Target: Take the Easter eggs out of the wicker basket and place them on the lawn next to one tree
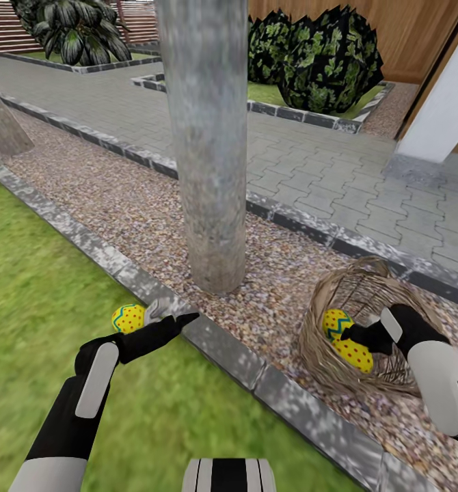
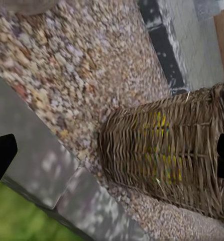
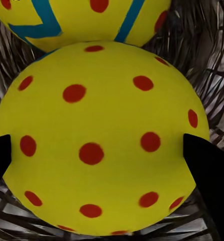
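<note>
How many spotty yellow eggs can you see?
3. One egg lies on the lawn by the left pincer. Two eggs sit in the wicker basket on the gravel, at the right pincer.

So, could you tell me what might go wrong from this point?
The wicker basket stands upright on the gravel, and the right gripper, reaching for the lower egg, could knock the upper egg. The first egg sits at the lawn's edge near the left gripper, which may nudge it.
</note>
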Tool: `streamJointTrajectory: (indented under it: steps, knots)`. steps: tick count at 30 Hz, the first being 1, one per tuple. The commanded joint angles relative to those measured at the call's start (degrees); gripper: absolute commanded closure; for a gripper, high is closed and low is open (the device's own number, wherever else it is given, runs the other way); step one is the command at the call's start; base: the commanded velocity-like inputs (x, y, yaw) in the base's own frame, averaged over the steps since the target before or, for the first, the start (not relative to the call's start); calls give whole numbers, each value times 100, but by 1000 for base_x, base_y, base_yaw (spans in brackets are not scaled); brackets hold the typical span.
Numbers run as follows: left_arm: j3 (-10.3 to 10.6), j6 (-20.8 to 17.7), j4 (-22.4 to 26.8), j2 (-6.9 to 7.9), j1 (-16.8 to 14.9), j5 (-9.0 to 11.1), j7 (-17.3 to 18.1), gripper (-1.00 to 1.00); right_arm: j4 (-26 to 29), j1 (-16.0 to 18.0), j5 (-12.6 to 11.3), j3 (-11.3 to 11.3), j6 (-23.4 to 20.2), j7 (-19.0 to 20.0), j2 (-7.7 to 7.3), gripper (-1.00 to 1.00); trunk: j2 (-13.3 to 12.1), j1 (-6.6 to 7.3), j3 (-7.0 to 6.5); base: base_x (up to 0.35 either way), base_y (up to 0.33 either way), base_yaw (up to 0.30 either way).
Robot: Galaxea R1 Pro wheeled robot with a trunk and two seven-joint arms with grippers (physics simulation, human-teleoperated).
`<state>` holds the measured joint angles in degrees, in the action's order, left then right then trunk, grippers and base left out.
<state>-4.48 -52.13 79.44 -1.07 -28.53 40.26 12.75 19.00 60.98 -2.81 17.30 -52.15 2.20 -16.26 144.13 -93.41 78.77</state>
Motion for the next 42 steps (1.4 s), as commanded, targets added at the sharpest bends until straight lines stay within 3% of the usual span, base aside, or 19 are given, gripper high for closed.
streamJointTrajectory:
  steps: [1,39,42]
  knots:
    - [-18,-36,1,-7,-3,-35,44,-100,7,2,-18,19,-23,0,0,100,0,3,-19,0,0,0]
    - [-13,-55,1,-7,-3,-35,44,-100,82,-7,-9,19,-39,0,-43,100,-51,101,-861,0,0,0]
    - [-15,-60,1,-7,-3,-35,44,-100,118,-7,-2,13,-123,371,-94,100,-55,109,-927,0,0,0]
